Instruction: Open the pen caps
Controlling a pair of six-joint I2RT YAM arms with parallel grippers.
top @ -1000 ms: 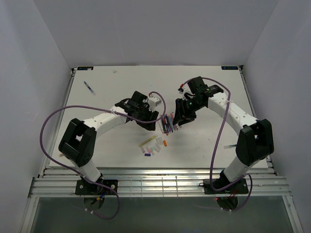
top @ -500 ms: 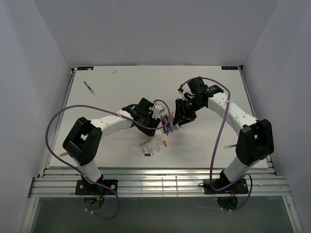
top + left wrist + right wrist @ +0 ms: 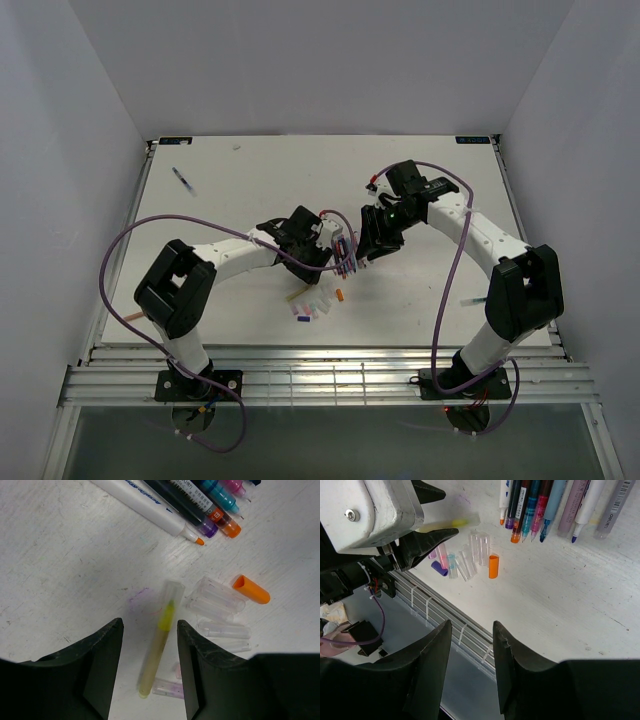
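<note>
**A:** Left gripper [image 3: 150, 624] status?

**B:** Jaws were seen partly spread, with nothing gripped. The yellow pen [image 3: 159, 645] was framed between the fingers [image 3: 100, 670]. It was laid flat on the table [image 3: 60, 555], and no contact could be made out.

**A:** Capped?

**B:** Yes, a clear cap [image 3: 173, 591] was seen over its yellow tip.

**A:** Right gripper [image 3: 471, 630]?

**B:** Jaws were set apart and empty. It was positioned close to the row of pens [image 3: 540, 505], opposite the left gripper.

**A:** Loose caps?

**B:** They were clustered just beside the yellow pen. An orange cap [image 3: 251, 589], several clear caps [image 3: 217, 600] and a purple cap [image 3: 439, 568] were noted. The row of pens was laid side by side just beyond them, with tips exposed on most. One lone pen [image 3: 182, 180] was spotted well apart, at the far left.
</note>
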